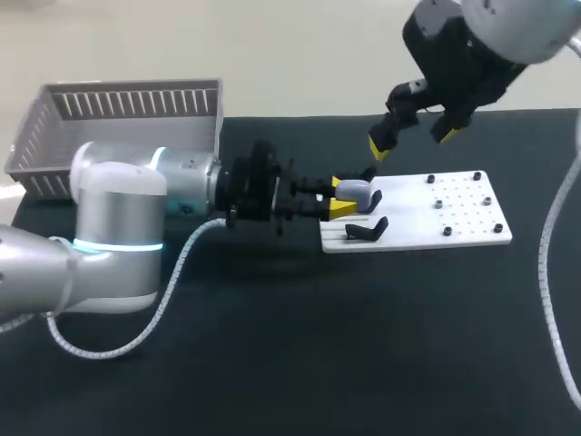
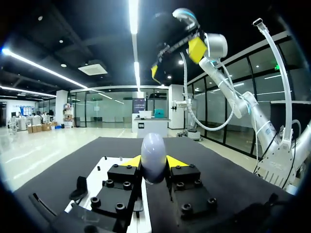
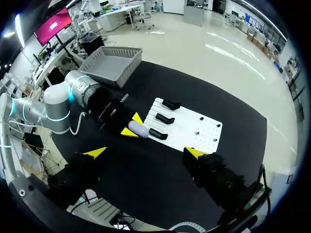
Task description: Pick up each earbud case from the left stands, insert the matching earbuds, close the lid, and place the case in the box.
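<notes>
**Inspector:** Status of the left end effector?

**Operator:** Clamped from both sides on the rounded pale grey earbud case, at the left end of the white perforated fixture plate, above the black stands. The case is lifted.

**Inspector:** The right end effector?

**Operator:** Fingers spread, empty, above the plate's rear edge.

**Inspector:** Recommendation: keep the raised case level, leaving the lid side unobstructed. The grey slatted plastic box, well left of the plate, comes last.

No legible text, labels or numbers visible.
</notes>
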